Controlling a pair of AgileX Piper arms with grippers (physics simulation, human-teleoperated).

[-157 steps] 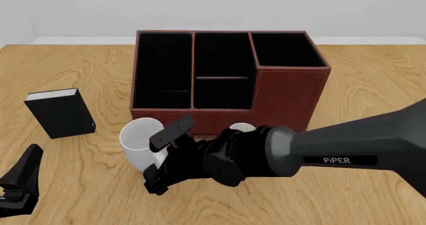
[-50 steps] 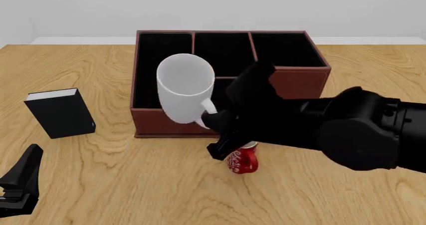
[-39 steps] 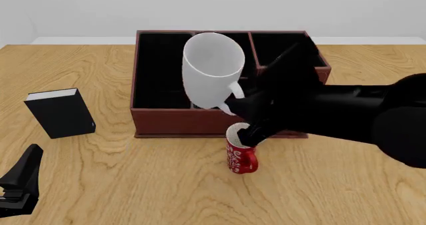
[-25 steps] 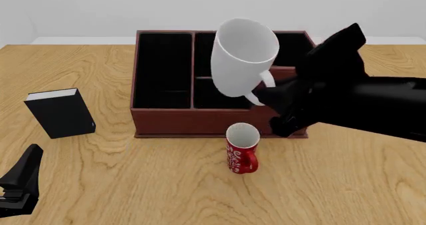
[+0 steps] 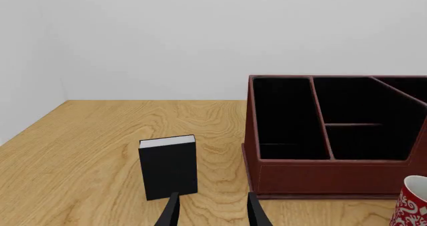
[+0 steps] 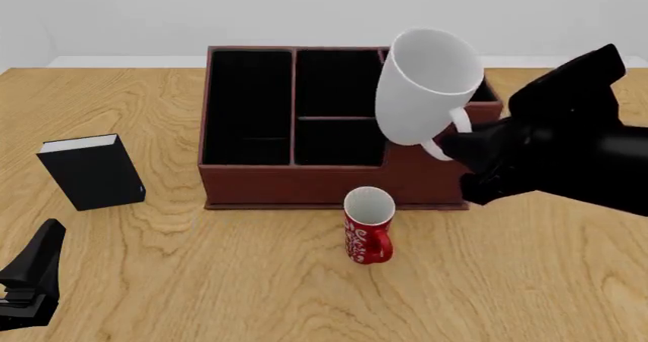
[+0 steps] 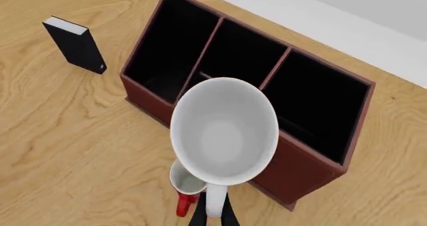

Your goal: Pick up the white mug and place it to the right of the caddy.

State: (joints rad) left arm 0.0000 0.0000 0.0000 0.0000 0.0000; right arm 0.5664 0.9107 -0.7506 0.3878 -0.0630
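The white mug point(image 6: 426, 84) hangs high in the air over the caddy's right front corner, tilted, held by its handle. My right gripper point(image 6: 468, 143) is shut on the handle; in the right wrist view the mug point(image 7: 223, 131) fills the middle, its mouth toward the camera, with the fingertips point(image 7: 215, 217) pinching the handle. The caddy point(image 6: 243, 183), a large reddish-brown box with black compartments, stands mid-table and shows in the right wrist view point(image 7: 303, 168) and left wrist view point(image 5: 313, 173). My left gripper point(image 5: 210, 208) is open and empty, low near the table's front left point(image 6: 26, 281).
A small red mug point(image 6: 369, 226) with white lettering stands upright just in front of the caddy, also seen in the right wrist view point(image 7: 183, 191) and left wrist view point(image 5: 412, 206). A black book point(image 6: 91, 172) stands upright left of the caddy.
My right gripper has lifted the white mug from the table by the caddy's front and carried it up and to the right, over the caddy. The left arm has not moved.
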